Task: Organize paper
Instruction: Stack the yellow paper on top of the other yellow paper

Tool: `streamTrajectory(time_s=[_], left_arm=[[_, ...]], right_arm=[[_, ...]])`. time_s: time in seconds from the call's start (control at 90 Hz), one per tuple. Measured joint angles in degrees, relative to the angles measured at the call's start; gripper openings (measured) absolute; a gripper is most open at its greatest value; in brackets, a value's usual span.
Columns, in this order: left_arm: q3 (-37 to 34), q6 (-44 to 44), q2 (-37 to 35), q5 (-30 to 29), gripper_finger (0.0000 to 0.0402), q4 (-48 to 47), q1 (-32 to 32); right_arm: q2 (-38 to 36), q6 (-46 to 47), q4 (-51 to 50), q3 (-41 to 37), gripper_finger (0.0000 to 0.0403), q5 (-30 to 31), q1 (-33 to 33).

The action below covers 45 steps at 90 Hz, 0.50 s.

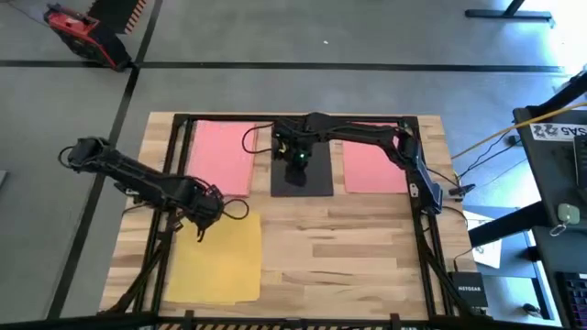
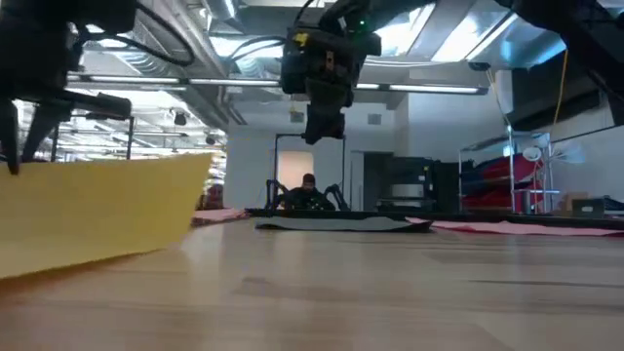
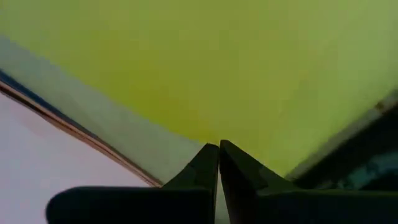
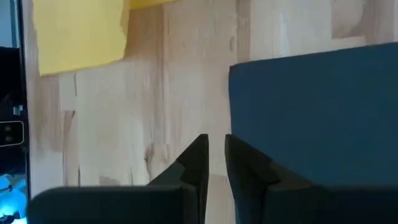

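Three thin flat sheets lie in a row along the far edge of the wooden counter (image 1: pixel 339 247): a pink rectangular paper sheet (image 1: pixel 223 156) toward the far left corner, a black rectangular paper sheet (image 1: pixel 301 168) in the middle, and a second pink paper sheet (image 1: pixel 371 167) toward the far right corner. They sit side by side with narrow gaps, not stacked. The yellow rectangular paper sheet (image 1: pixel 215 257) is just in front of the left pink one, near the front left corner.

The left gripper (image 1: pixel 204 223) is at the yellow sheet's far edge. Its jaws are pressed together on the paper, and in the low view that edge stands lifted off the counter while the rest of the sheet trails down to it. The right gripper (image 1: pixel 295 156) hangs above the black sheet, near its front edge, jaws nearly together with only a thin slit between them and nothing held.

As a judgement, the task is partway: three sheets look placed, though whether they are meant to stay in a row or be gathered into one pile cannot be told. The yellow sheet is the one in hand and has yet to join the others. No orange or blue sheet shows.
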Motion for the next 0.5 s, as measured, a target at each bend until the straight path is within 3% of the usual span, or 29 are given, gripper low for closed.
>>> streamTrajectory(time_s=[0.5], left_arm=[[1.38,0.31,-0.98,-0.98,0.0000,-8.79,-2.40]], right_arm=[[0.00,-1.05,-0.39,0.00,0.0041,-0.02,0.02]])
